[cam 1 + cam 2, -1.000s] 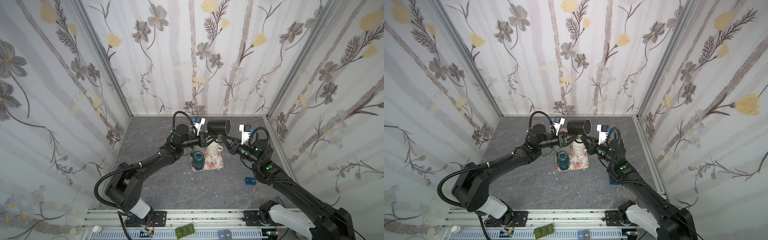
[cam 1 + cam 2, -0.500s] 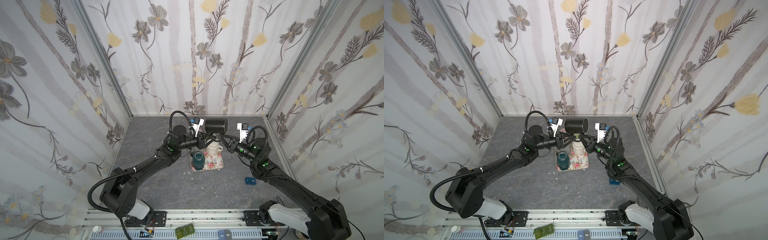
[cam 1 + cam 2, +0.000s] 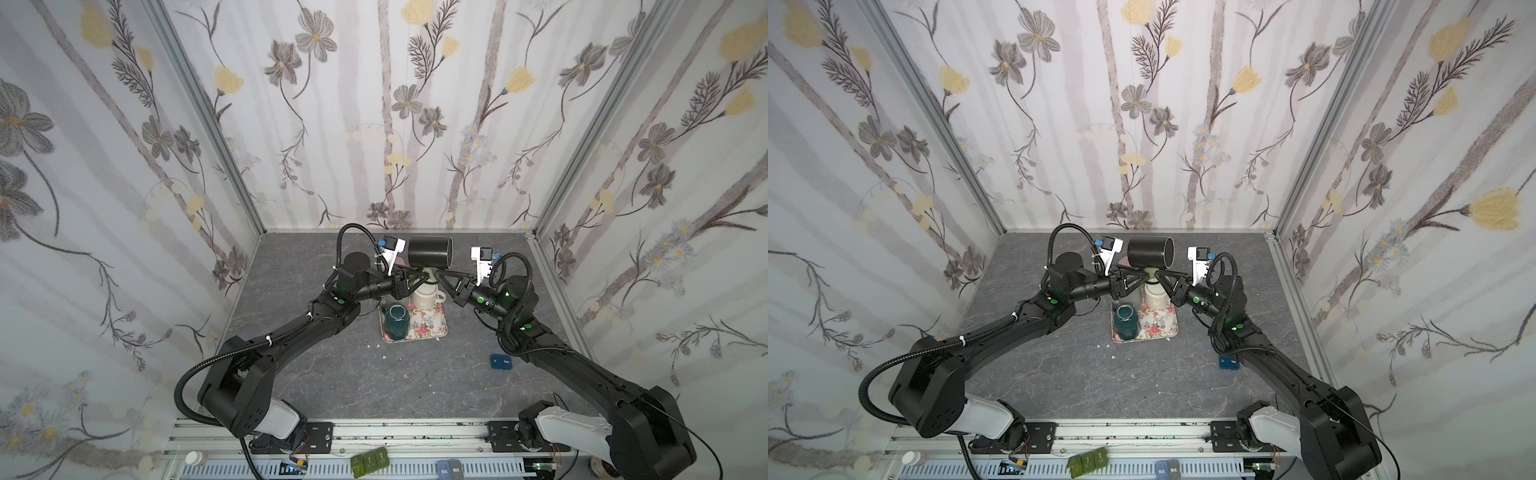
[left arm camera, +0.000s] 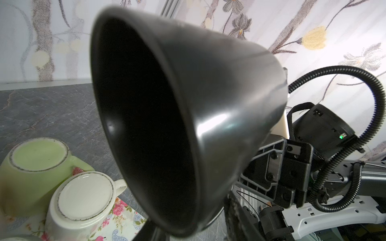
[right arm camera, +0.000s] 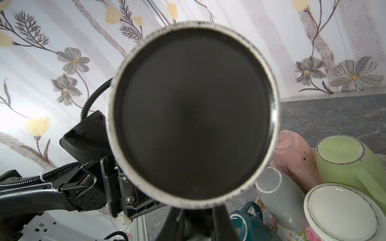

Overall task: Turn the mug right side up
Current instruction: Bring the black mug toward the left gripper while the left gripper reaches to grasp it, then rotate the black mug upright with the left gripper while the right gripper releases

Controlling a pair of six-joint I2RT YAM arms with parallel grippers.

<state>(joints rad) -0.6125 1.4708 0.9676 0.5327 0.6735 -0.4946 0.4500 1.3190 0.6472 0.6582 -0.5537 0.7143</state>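
Partway there: the black mug [image 3: 428,257] hangs on its side above the floral tray [image 3: 434,328], pinched from below by the right tool [image 3: 436,274], though I cannot tell whether the left tool [image 3: 417,274] grips it; tipping it upright and setting it down remain.

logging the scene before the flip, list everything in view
floral rectangular tray: 1, white with flowers, grey table centre
black ceramic mug: 1, black, held sideways above tray
teal ceramic mug: 1, teal, upside down on tray
cream ceramic mug: 1, cream, upside down on tray
light green mug: 1, green, upside down behind cream mug
grey mug: 1, grey, upside down on tray
pink mug: 1, pink, base up beside grey mug
small blue block: 1, blue, beside right arm
left gripper: 1, black, under black mug
right gripper: 1, black, shut under black mug
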